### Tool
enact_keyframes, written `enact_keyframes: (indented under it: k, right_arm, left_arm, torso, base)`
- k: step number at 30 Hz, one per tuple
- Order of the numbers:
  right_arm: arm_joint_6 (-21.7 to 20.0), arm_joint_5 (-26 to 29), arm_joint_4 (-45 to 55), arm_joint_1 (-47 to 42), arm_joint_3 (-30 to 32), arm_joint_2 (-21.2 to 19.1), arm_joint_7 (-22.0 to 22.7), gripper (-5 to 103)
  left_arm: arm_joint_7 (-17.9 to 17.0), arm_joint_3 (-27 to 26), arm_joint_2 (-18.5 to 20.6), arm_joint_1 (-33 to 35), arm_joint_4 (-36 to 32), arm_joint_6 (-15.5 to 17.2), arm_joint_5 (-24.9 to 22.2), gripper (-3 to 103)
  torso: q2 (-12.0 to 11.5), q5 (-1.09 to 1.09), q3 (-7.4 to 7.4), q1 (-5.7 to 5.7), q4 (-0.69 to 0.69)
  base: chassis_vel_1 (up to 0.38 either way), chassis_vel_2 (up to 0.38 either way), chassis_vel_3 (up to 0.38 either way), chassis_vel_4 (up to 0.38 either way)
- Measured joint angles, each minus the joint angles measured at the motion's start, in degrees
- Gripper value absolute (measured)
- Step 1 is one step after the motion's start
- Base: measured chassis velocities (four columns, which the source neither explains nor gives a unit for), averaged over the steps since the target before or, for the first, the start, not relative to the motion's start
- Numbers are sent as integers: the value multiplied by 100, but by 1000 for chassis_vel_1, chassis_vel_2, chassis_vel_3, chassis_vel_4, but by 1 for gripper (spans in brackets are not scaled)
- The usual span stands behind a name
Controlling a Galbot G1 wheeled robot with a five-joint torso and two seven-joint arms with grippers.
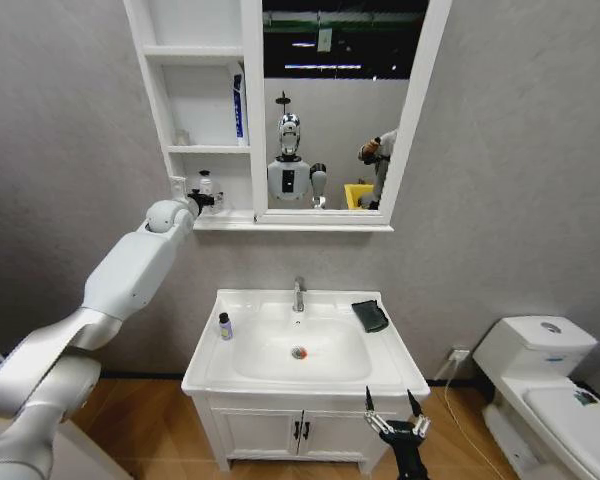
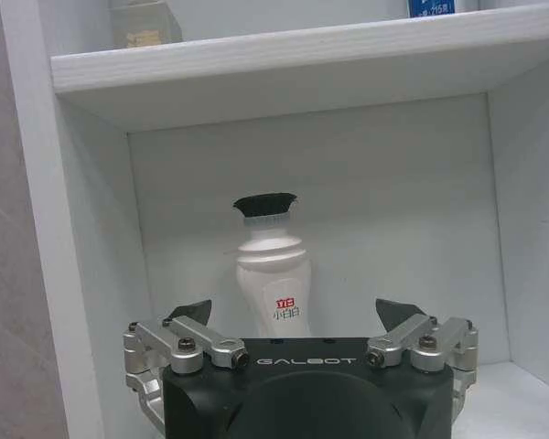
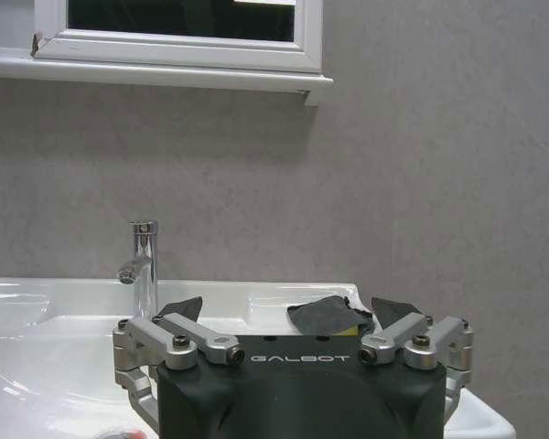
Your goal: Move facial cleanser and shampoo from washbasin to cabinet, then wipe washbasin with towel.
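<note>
With my left gripper (image 2: pixel 297 315) spread at the cabinet (image 1: pixel 194 150) niche, the upright white bottle (image 2: pixel 273 274) stands at its twelve o'clock, unpinched.

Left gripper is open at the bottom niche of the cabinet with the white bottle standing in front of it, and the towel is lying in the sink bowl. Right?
Not quite. The towel lies on the washbasin's back right rim beside the tap, not in the bowl; the head view shows it. The rest holds: the left gripper is open at the cabinet's bottom niche with the white bottle upright before it.
</note>
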Motion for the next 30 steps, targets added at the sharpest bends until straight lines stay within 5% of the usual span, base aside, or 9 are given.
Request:
enact_keyframes:
  k: [6,12,22,25,30]
  right_arm:
    - [-4,-26,-51,44,-32,18,-12,100]
    - [-47,-61,-144,149,-53,14,-25,100]
    - [-140,-113,-141,237,-94,23,-79,100]
    - [-153,-140,-161,260,-95,31,-83,100]
    - [-154,-228,-218,279,-152,66,-85,100]
  left_arm:
    - [-171,-220,210,385,-557,-48,-33,100]
    - [-111,-612,764,1341,-1865,-278,-109,100]
    - [-180,-1078,1243,2339,-2647,-661,-162,100]
    - [-288,-1270,1352,2954,-2953,-1091,18,101]
    - [-352,-1563,1305,3911,-3365,-1350,216,100]
  torso:
    - [0,-1,0,0,1]
    - [0,-3,0,0,2]
    - [0,-1,0,0,1]
    - [0,-2,0,0,1]
    - [0,-1,0,-1,1]
  base:
    - [0,0,0,0]
    - [0,0,0,0]
    - [0,0,0,0]
    - [0,0,0,0]
    - [0,0,0,0]
